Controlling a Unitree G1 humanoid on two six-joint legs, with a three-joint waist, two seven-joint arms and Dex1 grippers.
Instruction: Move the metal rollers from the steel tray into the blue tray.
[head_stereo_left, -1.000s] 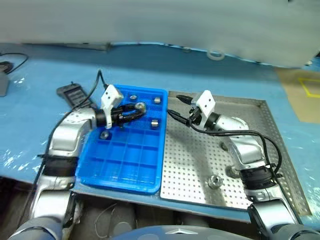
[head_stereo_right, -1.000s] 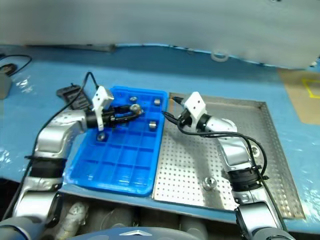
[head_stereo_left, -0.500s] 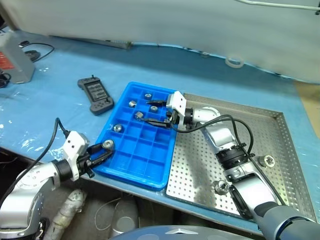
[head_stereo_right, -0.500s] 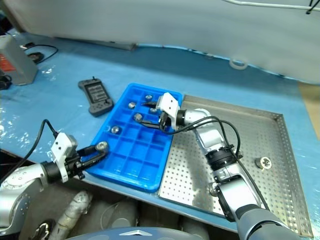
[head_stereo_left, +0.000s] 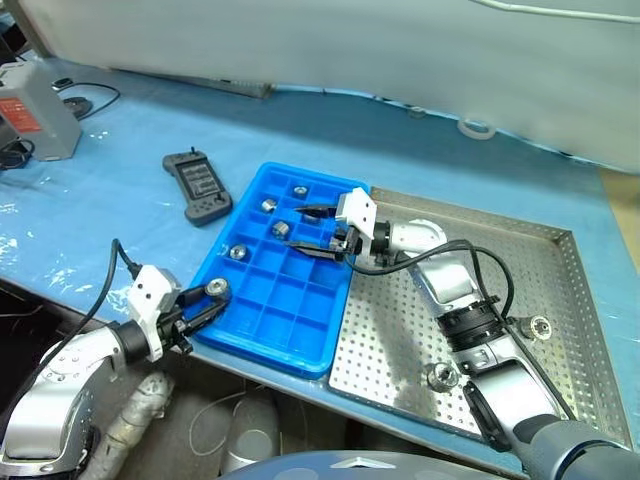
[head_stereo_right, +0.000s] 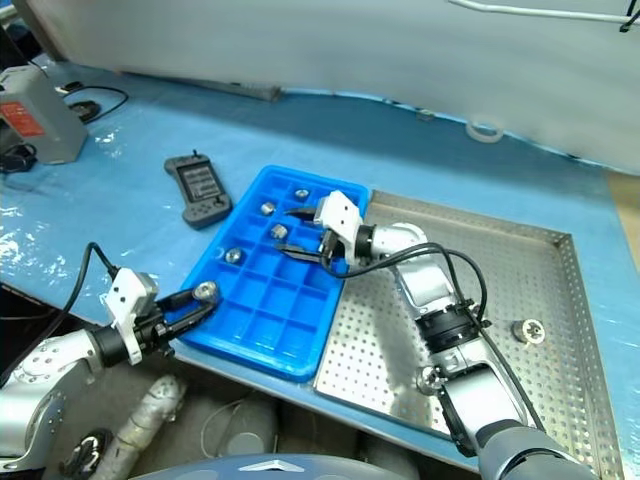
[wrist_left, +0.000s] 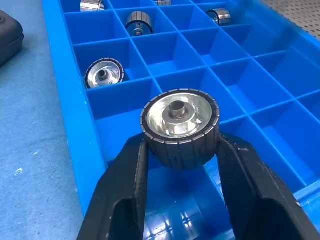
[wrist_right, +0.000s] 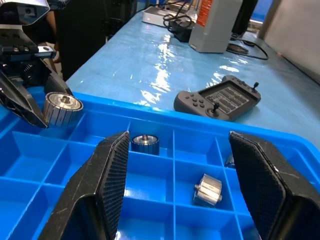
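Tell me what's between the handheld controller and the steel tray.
The blue tray, with rollers in some compartments, lies between the controller and steel tray, seen from the head views.

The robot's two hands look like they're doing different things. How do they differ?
The left hand is shut on a metal roller, while the right hand is open and holds nothing. The left hand is at the near edge of the blue tray; the right hand hovers over the tray's far part, near its side by the steel tray. Both have two black fingers.
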